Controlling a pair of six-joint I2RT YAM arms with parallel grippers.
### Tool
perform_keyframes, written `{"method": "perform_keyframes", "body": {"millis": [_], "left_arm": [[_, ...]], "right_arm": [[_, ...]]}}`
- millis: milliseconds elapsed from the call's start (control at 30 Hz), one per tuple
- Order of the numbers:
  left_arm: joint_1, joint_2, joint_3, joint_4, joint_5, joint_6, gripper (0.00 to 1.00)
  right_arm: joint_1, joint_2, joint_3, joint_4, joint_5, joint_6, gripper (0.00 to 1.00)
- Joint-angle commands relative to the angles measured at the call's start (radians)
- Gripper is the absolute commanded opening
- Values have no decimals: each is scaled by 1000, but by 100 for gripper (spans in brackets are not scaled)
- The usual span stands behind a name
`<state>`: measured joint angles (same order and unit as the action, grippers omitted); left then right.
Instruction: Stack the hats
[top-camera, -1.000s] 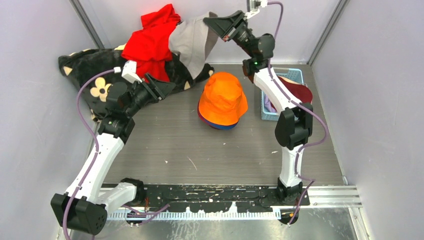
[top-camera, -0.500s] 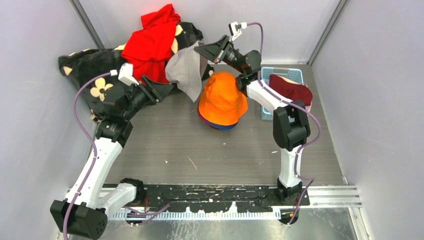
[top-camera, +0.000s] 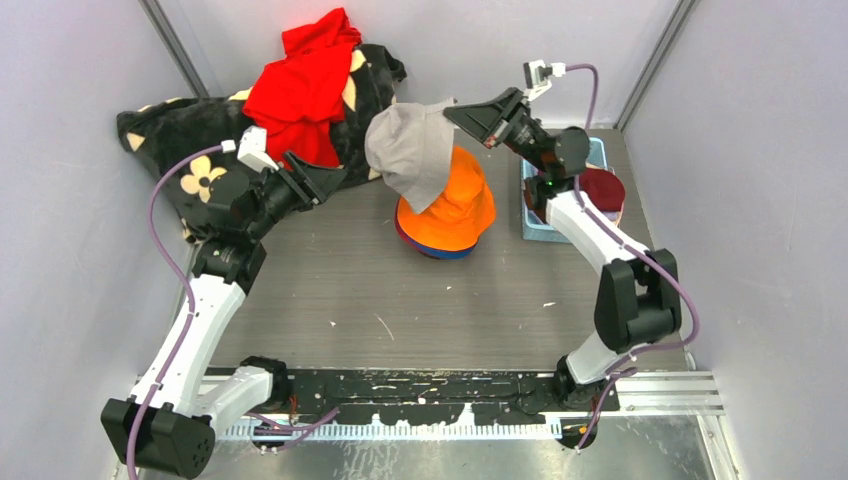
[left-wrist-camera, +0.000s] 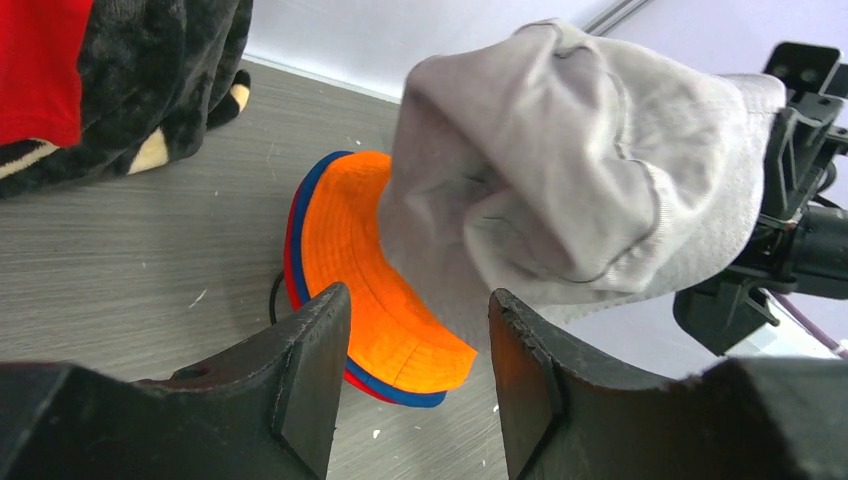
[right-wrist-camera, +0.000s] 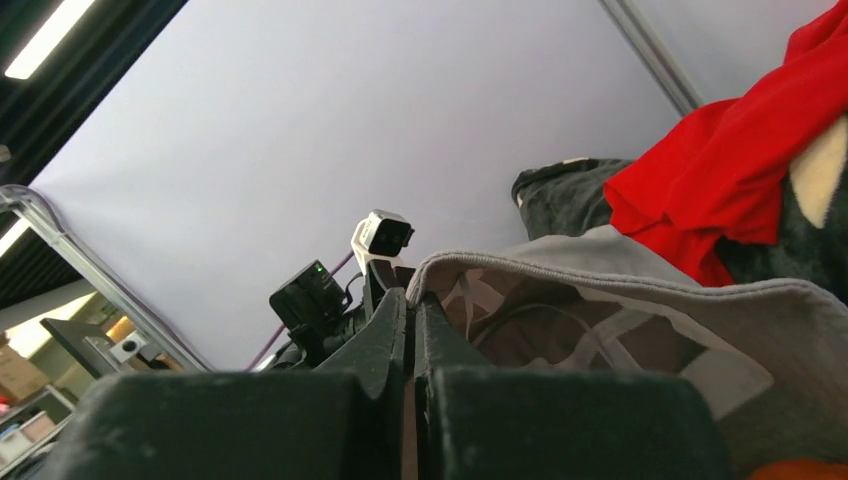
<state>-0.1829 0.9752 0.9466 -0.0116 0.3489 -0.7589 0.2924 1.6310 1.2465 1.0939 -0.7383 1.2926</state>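
Note:
My right gripper (top-camera: 462, 110) is shut on the brim of the grey hat (top-camera: 412, 150), which hangs in the air over the far left side of the orange hat (top-camera: 455, 205). The orange hat sits on a stack with a blue and a red brim showing under it (left-wrist-camera: 312, 262). The grey hat fills the upper right of the left wrist view (left-wrist-camera: 570, 170) and shows its inside in the right wrist view (right-wrist-camera: 640, 320). My left gripper (top-camera: 325, 175) is open and empty, left of the stack. A maroon hat (top-camera: 603, 187) lies on the blue basket.
A black blanket with cream flowers (top-camera: 180, 150) and a bright red garment (top-camera: 300, 85) are heaped at the back left. A light blue basket (top-camera: 540, 225) stands at the right of the stack. Enclosure walls stand at the left, back and right.
My right gripper has swung right and forward with the grey hat, from the back wall to over the orange hat. The left arm has barely moved.

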Motion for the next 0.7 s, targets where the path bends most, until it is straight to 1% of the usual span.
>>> {"method": "perform_keyframes", "body": {"millis": [0,233,400,533,667], "left_arm": [[4,-2,2,53,21,-14,54],[4,2,9,58,32,-20,54],[3,17,9,65,42,-26,54],[3,37,12,78,47,-32,54],[3,63,18,87,50,-34,54]], "right_arm": [[-38,-116,-81,14,-30,-25,1],[-94,-270,-220,-213,-23,-154,1],[-160,-332,-295,-344,-4,-194,1],[-221,-337,-339,-389,-14,-194,1],[-262,-314,-361,-394,-37,-197,1]]}}
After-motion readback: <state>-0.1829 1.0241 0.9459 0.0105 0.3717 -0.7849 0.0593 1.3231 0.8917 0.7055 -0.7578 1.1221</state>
